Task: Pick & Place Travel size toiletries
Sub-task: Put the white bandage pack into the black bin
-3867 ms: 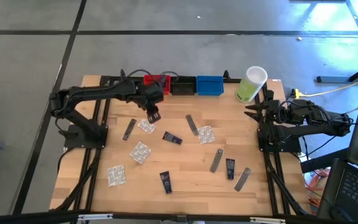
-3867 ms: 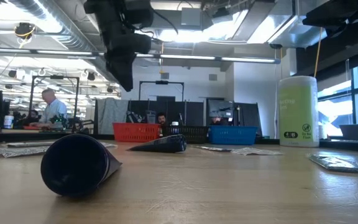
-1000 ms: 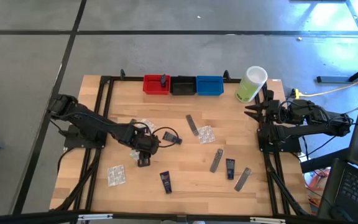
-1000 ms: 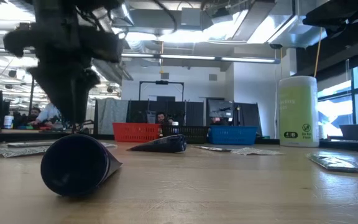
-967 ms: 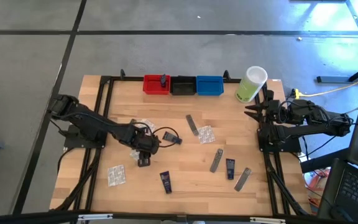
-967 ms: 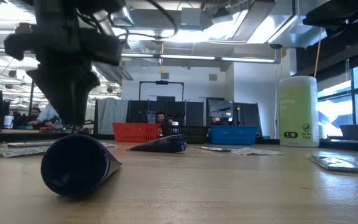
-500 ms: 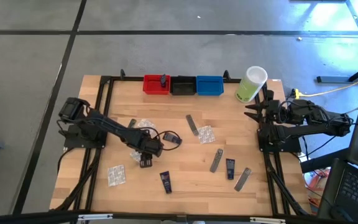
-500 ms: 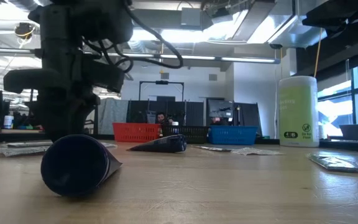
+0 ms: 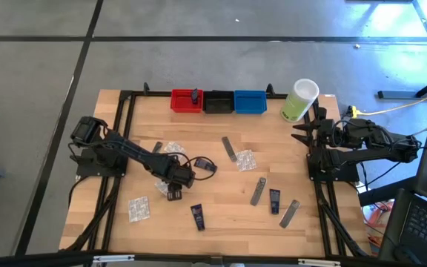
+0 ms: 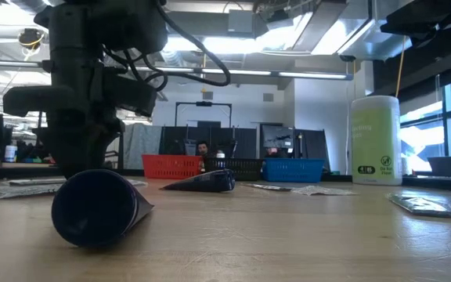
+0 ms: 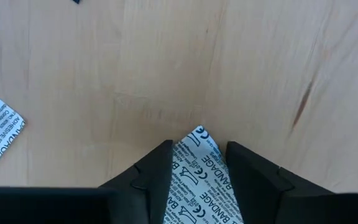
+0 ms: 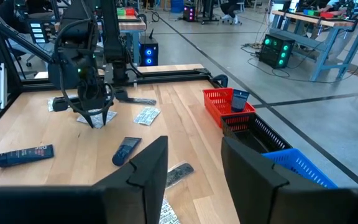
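- Toiletries lie scattered across the table (image 9: 221, 215); nearest the front edge sit a navy tube (image 9: 197, 216) and a crinkly packet (image 9: 138, 209), both flat and untouched.
- Left claw (image 9: 173, 191) is down at the table, just behind them; its fingers (image 11: 157, 171) straddle a printed packet (image 11: 201, 174) lying between them, jaws partly apart and seemingly closing for a pickup, grip not yet sure.
- Against the frame one second earlier, the left arm has stretched further out and the claw sits lower over that packet.
- Right claw (image 12: 191, 168) waits at the table's right edge, jaws apart, holding nothing; unchanged.
- Farthest, the red bin (image 9: 186, 100) already holds one tube.
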Available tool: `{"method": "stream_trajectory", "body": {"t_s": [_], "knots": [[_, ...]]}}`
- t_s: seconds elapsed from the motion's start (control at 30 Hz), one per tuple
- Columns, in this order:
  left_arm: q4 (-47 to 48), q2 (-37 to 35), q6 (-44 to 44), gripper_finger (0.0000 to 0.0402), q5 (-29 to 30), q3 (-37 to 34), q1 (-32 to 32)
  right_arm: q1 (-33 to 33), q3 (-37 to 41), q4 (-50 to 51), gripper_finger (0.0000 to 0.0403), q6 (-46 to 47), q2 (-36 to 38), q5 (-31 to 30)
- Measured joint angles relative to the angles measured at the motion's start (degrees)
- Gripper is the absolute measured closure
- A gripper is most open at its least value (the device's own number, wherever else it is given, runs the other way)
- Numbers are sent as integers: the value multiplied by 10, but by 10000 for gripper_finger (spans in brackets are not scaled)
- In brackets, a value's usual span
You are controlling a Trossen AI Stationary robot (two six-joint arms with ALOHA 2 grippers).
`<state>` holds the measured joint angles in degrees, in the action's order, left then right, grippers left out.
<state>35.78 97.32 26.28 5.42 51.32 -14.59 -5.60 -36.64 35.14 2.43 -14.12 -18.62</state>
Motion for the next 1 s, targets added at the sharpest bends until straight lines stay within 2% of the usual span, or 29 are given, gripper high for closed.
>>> {"method": "stream_trajectory", "body": {"t_s": [0.63, 1.0], "knots": [[-1, 1, 11, 395, 19, -1, 1, 0, 0, 0, 279, 0, 0, 0], [12, 2, -22, 398, 15, 16, 1, 0, 0, 0, 296, 0, 0, 0]]}}
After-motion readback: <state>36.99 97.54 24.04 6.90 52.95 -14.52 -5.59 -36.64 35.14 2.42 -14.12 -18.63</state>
